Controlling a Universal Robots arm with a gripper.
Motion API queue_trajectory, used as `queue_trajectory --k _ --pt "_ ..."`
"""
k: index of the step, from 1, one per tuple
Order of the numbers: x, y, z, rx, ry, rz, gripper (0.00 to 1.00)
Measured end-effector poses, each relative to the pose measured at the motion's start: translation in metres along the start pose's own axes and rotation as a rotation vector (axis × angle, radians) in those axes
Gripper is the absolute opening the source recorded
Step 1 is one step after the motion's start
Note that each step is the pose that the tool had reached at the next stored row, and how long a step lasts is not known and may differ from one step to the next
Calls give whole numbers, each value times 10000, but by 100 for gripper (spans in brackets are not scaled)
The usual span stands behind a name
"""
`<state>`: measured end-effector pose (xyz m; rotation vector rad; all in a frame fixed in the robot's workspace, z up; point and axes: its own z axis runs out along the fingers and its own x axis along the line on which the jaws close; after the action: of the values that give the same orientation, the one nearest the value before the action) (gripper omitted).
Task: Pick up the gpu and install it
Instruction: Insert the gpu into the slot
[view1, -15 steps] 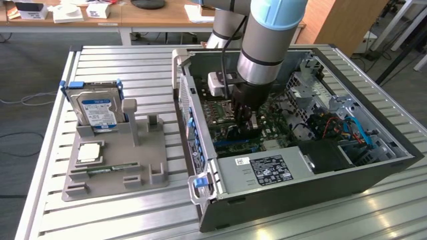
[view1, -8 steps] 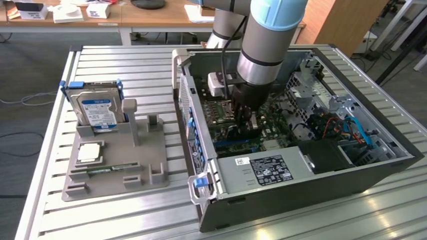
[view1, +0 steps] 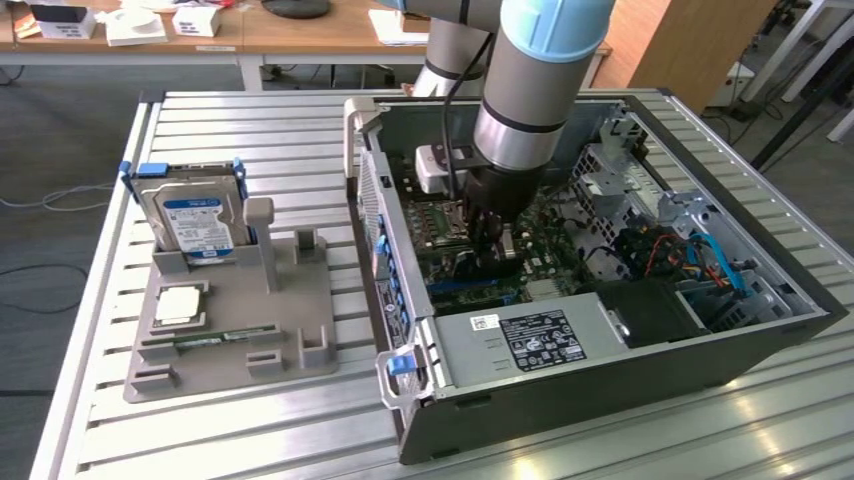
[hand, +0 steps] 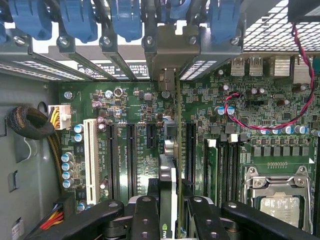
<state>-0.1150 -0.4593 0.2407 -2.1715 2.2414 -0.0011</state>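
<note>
At the exterior view's left, a grey holder tray (view1: 227, 330) sits on the slatted metal table (view1: 107, 420); a silver hard drive with a blue-white label (view1: 195, 222) stands upright in its rear slot; a square processor chip (view1: 179, 305) lies flat in front of it; a narrow green memory stick (view1: 214, 339) rests on edge nearer the tray's front. Just beside the tray, toward the exterior view's right, an open computer case (view1: 627, 340) lies on its side with the motherboard (view1: 467, 285) exposed and a labelled power supply (view1: 527, 340) at its near end. The arm (view1: 534, 90) reaches down into the case; the gripper (view1: 491, 245) hangs low over the board. In the wrist view the gripper (hand: 169, 210) has its black fingers (hand: 145, 215) pinching the gpu (hand: 169, 170) from both sides; the card stands on edge, aligned with the row of dark expansion slots (hand: 131, 155), its end bracket (hand: 167, 55) up at the case's rear slot openings; whether it is fully seated cannot be told.
</note>
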Motion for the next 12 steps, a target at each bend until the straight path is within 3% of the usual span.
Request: queue_trajectory --k 12 --pt "-2 3 5 4 -12 6 28"
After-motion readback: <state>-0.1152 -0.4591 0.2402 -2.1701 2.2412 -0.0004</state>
